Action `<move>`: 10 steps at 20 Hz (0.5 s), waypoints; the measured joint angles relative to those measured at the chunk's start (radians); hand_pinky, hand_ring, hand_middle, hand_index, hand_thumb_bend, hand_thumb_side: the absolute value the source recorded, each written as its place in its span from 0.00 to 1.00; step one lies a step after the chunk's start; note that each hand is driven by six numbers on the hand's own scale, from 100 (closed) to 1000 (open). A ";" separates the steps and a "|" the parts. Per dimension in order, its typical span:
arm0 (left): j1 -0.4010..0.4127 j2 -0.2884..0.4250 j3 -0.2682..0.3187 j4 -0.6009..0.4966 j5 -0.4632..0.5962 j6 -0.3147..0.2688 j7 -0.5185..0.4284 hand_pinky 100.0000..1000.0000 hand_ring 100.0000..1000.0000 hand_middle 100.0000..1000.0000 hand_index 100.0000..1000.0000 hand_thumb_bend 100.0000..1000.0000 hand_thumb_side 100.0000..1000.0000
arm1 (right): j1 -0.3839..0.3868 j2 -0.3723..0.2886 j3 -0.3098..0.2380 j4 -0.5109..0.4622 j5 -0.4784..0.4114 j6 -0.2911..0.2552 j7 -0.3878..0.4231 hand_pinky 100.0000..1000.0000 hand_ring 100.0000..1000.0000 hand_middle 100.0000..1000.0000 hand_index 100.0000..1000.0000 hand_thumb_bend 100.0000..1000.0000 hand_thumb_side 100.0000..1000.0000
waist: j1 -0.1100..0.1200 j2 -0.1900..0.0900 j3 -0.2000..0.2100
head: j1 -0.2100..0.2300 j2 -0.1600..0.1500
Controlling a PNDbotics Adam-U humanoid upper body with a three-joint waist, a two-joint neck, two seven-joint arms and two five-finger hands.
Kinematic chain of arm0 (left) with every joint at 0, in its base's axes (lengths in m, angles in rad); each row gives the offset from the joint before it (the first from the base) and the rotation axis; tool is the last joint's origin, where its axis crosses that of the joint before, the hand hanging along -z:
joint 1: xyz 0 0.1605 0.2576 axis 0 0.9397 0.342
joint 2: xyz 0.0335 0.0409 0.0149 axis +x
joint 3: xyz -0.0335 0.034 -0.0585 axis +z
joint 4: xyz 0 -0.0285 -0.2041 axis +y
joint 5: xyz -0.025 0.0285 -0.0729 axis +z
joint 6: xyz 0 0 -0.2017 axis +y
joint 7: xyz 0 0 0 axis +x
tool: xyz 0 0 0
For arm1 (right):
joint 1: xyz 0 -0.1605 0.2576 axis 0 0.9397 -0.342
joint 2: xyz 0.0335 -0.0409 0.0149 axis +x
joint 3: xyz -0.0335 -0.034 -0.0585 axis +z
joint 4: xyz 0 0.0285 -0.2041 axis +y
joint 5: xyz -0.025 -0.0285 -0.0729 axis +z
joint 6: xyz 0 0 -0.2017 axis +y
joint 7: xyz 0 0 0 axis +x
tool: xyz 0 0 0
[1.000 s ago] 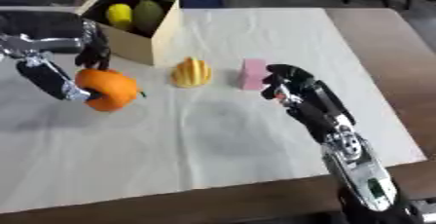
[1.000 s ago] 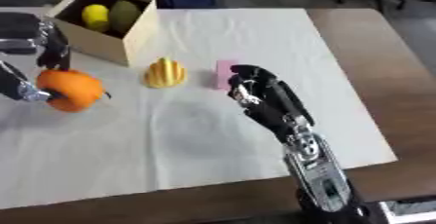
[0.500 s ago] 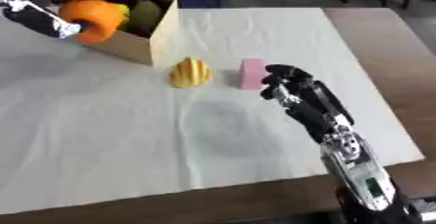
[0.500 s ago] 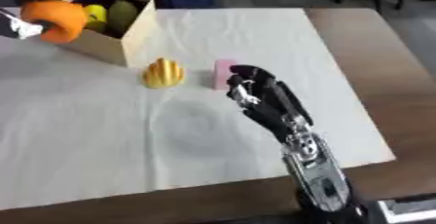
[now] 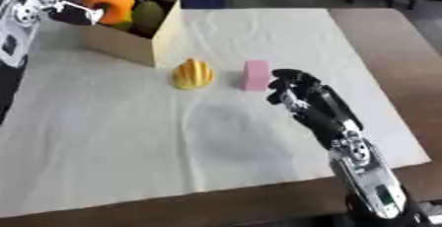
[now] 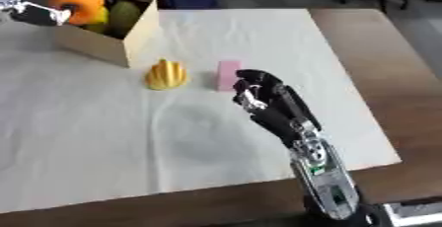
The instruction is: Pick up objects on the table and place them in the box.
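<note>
Since a second ago you have been carrying the orange point(image 5: 110, 1) up from the cloth, and now you are holding it right over the open top of the box point(image 5: 136, 43), at the far left of the counter point(image 5: 393, 48). Your left hand point(image 5: 69, 9) is gripping it, fingers point(image 5: 86, 10) curled round its side. Inside the box, just under the orange, a bit of yellow fruit point(image 6: 96, 18) is showing, with a green fruit sitting to its right.

Nearer to you, on the white cloth point(image 5: 172, 142), a yellow ribbed thing point(image 5: 193, 74) is lying just in front of the box, apart from its wall. A pink block point(image 5: 255, 74) is standing to its right, with a gap between them.

Your right hand point(image 5: 298, 95) is hovering just right of the pink block, fingers somewhat bent and apart, holding nothing; it is not touching the block. Your right arm point(image 5: 362, 167) is reaching in from the lower right corner.
</note>
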 measured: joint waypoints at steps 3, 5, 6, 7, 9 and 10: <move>-0.002 -0.011 0.006 0.023 0.001 0.012 0.042 0.74 0.64 0.73 0.85 0.10 0.19 | 0.000 0.002 0.002 0.000 0.000 0.000 0.002 0.64 0.56 0.58 0.76 0.00 0.40 | 0.000 0.000 -0.002 | 0.002 -0.002; -0.002 -0.011 0.007 0.026 0.012 0.016 0.056 0.75 0.66 0.76 0.87 0.10 0.27 | 0.000 0.002 0.002 0.000 0.000 0.000 0.002 0.64 0.56 0.58 0.76 0.00 0.40 | 0.000 0.001 -0.002 | 0.002 -0.003; -0.002 -0.011 0.007 0.026 0.020 0.016 0.060 0.76 0.67 0.78 0.88 0.10 0.29 | 0.000 0.002 0.002 0.000 0.000 0.000 0.002 0.64 0.56 0.58 0.76 0.00 0.40 | 0.000 0.001 -0.001 | 0.002 -0.003; -0.002 -0.011 0.007 0.026 0.028 0.015 0.061 0.76 0.67 0.78 0.88 0.09 0.33 | 0.000 0.002 0.002 0.000 0.000 0.000 0.002 0.64 0.56 0.58 0.76 0.00 0.40 | 0.000 0.002 -0.001 | 0.002 -0.003; 0.001 -0.010 0.006 0.019 0.051 0.013 0.059 0.75 0.65 0.76 0.86 0.07 0.32 | 0.000 0.002 0.002 0.000 0.000 0.000 0.002 0.64 0.56 0.58 0.76 0.00 0.40 | 0.000 0.003 0.002 | 0.001 -0.003; 0.004 -0.008 0.004 0.011 0.068 0.009 0.055 0.75 0.65 0.75 0.86 0.06 0.32 | 0.000 0.002 0.002 0.000 0.000 0.000 0.002 0.64 0.56 0.58 0.76 0.00 0.40 | 0.000 0.003 0.004 | -0.001 -0.003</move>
